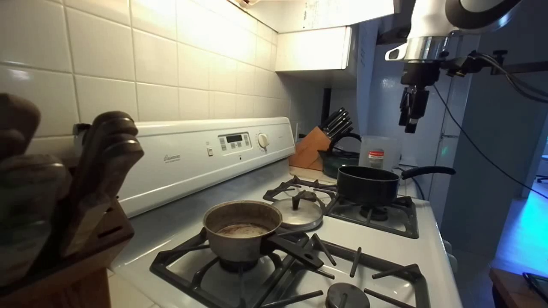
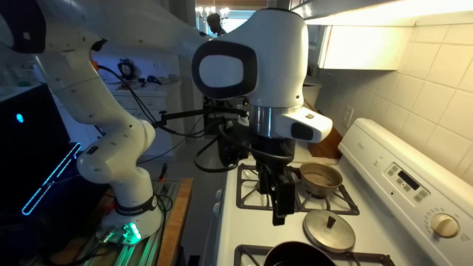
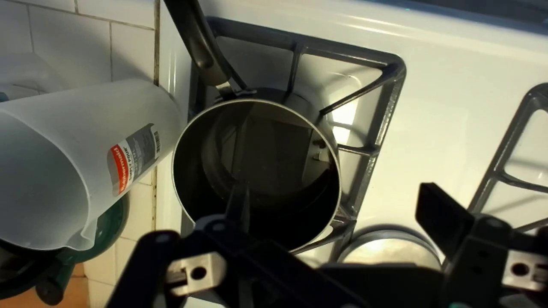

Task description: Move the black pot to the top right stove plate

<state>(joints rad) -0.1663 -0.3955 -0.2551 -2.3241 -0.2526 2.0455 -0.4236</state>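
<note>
The black pot stands upright on the front grate at the stove end near the clear pitcher. Its handle points outward toward the stove's front edge. It also shows in an exterior view, cut off by the bottom edge, and in the wrist view. The top right stove plate appears to be the back grate beside the pot, near the control panel; it is partly hidden. My gripper is open and empty, well above the stove; its fingers are wide apart in the wrist view.
A steel lid lies on the stove top, touching or overlapping the back grate's edge. A silvery-brown saucepan sits on another burner. A clear pitcher, green kettle and knife block stand beyond the pot. Another knife block stands opposite.
</note>
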